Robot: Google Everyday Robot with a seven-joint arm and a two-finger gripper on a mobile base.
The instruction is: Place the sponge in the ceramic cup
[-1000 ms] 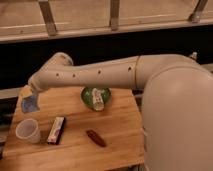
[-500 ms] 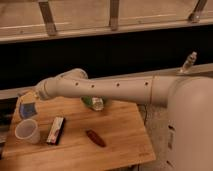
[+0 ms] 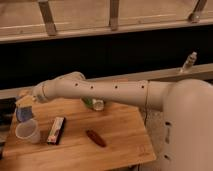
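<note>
— Blue sponge (image 3: 22, 115): just one, pinched tight in the gripper (image 3: 23, 106), right above one white cup (image 3: 27, 131) on the counter (image 3: 120, 126).
— One arm (image 3: 100, 92) hides most of the green bowl (image 3: 88, 103).

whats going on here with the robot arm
The robot's arm reaches across the wooden table. Its gripper, jaws shut on the light-blue sponge, hangs just above the white ceramic cup at the view's left. The sponge is not yet in the cup. A black-and-white bar and a dark red object lie beside it.
</note>
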